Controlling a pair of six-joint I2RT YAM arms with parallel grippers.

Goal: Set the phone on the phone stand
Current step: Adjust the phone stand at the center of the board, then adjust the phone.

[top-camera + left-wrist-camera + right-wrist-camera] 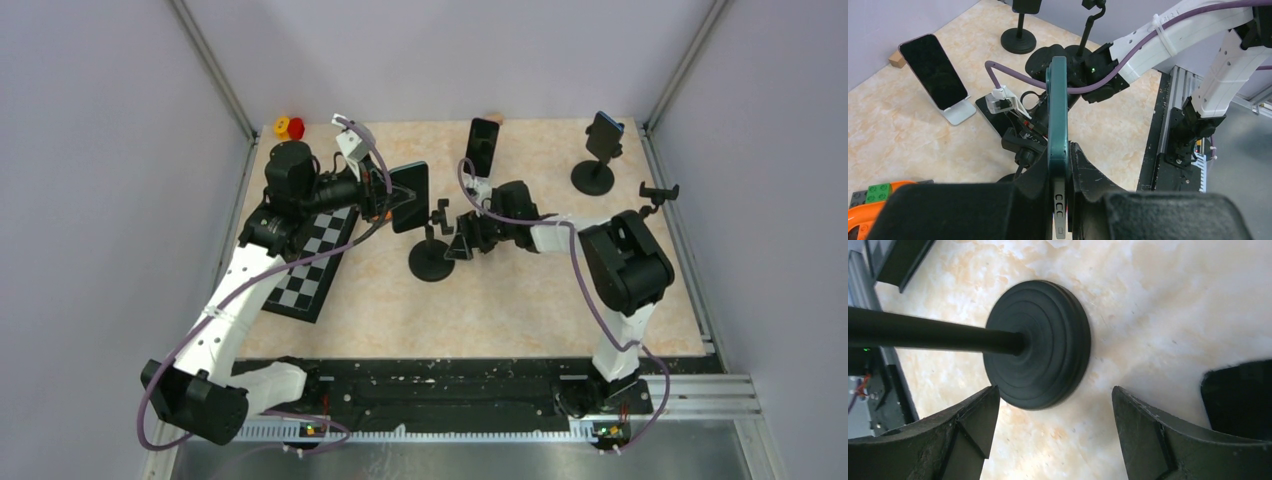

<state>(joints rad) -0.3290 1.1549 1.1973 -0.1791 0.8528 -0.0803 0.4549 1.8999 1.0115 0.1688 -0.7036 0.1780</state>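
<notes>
My left gripper is shut on the teal-cased phone and holds it on edge above the table, just left of the stand's clamp. In the left wrist view the phone stands edge-on between my fingers. The black phone stand has a round base and a thin pole. My right gripper is open and low beside the pole. In the right wrist view the base and pole lie just beyond my open gripper.
A second phone leans on a white stand at the back, also in the left wrist view. Another black stand holding a phone and a small empty stand are at the right. A checkerboard lies left. A dark flat object lies by my right finger.
</notes>
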